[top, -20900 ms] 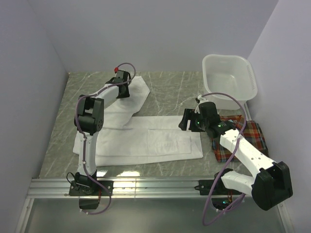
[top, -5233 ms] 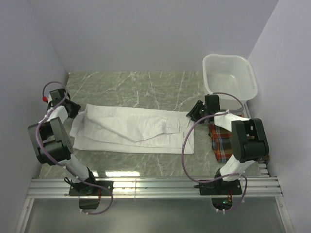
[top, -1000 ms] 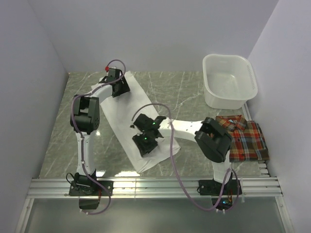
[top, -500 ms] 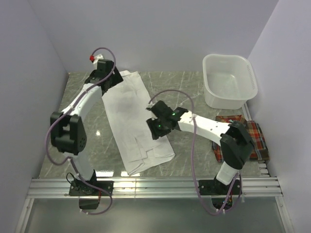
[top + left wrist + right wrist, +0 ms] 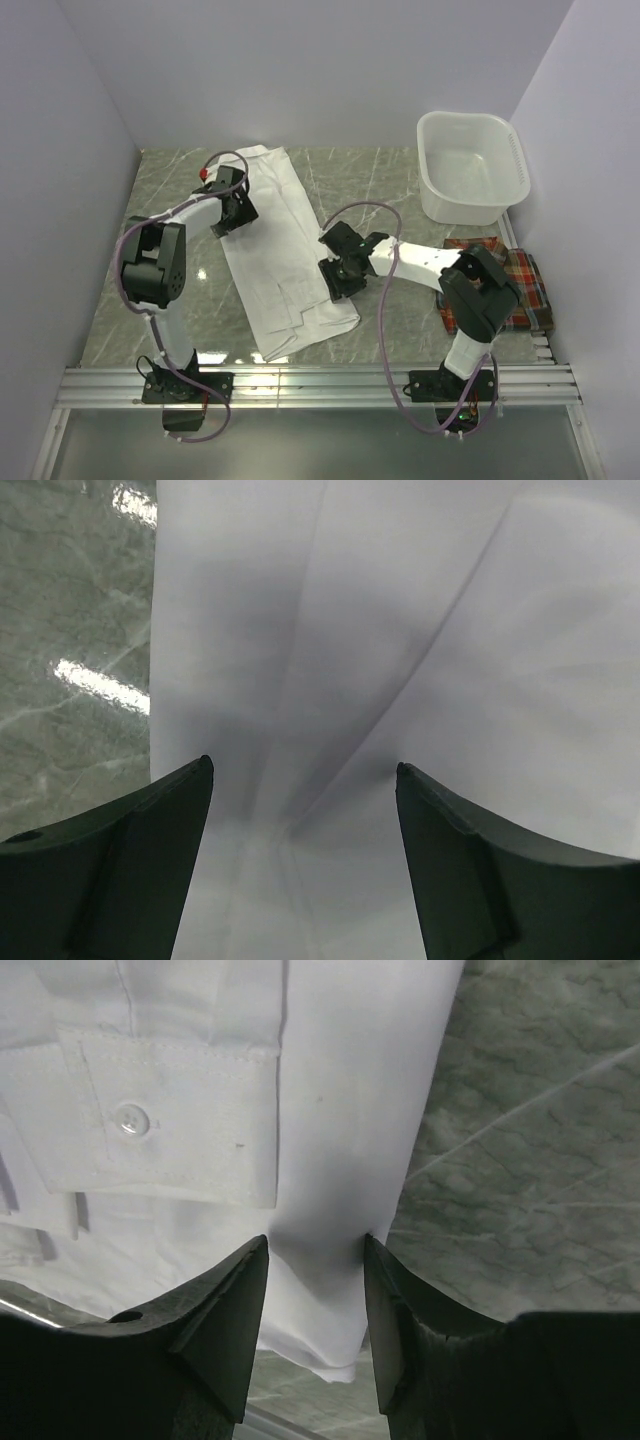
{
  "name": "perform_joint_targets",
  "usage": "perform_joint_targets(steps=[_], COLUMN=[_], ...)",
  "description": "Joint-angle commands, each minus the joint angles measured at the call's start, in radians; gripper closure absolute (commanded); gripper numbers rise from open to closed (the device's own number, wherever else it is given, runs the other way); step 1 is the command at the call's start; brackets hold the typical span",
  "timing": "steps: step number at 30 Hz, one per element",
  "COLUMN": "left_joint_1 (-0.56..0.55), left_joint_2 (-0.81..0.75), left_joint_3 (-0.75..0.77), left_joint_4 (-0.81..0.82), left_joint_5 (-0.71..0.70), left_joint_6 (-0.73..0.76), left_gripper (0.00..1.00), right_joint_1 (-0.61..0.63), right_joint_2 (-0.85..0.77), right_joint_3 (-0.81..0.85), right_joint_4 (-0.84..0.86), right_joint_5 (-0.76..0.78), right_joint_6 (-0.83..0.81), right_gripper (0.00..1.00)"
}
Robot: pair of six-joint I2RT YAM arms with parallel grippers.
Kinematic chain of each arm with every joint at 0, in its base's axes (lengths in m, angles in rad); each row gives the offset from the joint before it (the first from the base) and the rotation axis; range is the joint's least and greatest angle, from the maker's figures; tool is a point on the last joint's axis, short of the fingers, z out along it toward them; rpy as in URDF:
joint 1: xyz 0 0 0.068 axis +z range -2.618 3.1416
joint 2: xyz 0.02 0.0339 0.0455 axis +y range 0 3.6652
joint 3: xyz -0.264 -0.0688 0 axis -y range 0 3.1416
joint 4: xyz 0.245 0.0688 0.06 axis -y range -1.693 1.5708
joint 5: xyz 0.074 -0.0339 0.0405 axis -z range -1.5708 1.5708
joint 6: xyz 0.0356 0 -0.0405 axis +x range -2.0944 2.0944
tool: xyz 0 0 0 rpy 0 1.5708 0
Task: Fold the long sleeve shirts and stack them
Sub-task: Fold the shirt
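Two claws work a green marble table point(image 5: 380, 185): left claw point(image 5: 300, 780) released, right claw point(image 5: 315, 1250) part open over white shirt point(image 5: 280, 250).

Matt white cloth shirt point(image 5: 283, 250) lies on glossy green marbled table point(image 5: 370, 185).

Bright, even light; glare streaks on the table point(image 5: 390, 180); wrist views soft up close.

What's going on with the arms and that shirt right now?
Both arms are working the white shirt, which lies as a long folded strip on the marble table. The left gripper is open above the cloth near the strip's far end. The right gripper straddles the shirt's right edge near the buttoned cuff. The plaid shirt lies folded at the right, near the white basin.
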State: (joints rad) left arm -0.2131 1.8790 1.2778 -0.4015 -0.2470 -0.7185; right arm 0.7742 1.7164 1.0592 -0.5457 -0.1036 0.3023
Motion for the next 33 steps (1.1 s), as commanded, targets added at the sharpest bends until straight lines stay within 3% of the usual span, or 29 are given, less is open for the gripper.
perform_joint_targets(steps=[1,9,14,20,22,23,27,33], left_joint_1=[-0.005,-0.005,-0.005,-0.003,-0.003,-0.003,-0.003,-0.006], left_joint_2=[0.049,0.224,0.125,-0.183,-0.334,-0.384,-0.656,-0.882], left_joint_3=[0.072,0.252,0.298,0.112,0.008,-0.033,-0.297,-0.599], left_joint_4=[0.036,0.079,0.044,-0.013,-0.052,-0.059,-0.089,-0.197], left_joint_5=[0.012,0.041,0.026,-0.005,-0.017,-0.011,0.069,0.241], left_joint_6=[0.02,0.1,0.111,0.067,0.047,0.036,-0.012,-0.162], left_gripper=[0.2,0.21,0.19,0.16,0.02,0.01,0.01,0.03], right_joint_1=[0.023,0.097,0.077,0.014,-0.026,-0.036,-0.061,-0.061], right_joint_2=[0.037,0.083,0.02,-0.121,-0.168,-0.182,-0.215,-0.265], right_joint_3=[-0.004,0.051,0.047,0.004,-0.021,-0.045,-0.087,-0.201], right_joint_4=[0.047,0.041,0.035,0.079,0.122,0.138,0.168,0.24], right_joint_5=[-0.036,-0.055,0.016,-0.002,-0.06,-0.071,-0.085,-0.123], right_joint_6=[0.024,0.061,0.078,0.161,0.187,0.205,0.218,0.31], right_gripper=[0.5,0.5,0.5,0.43,0.37,0.35,0.34,0.38])
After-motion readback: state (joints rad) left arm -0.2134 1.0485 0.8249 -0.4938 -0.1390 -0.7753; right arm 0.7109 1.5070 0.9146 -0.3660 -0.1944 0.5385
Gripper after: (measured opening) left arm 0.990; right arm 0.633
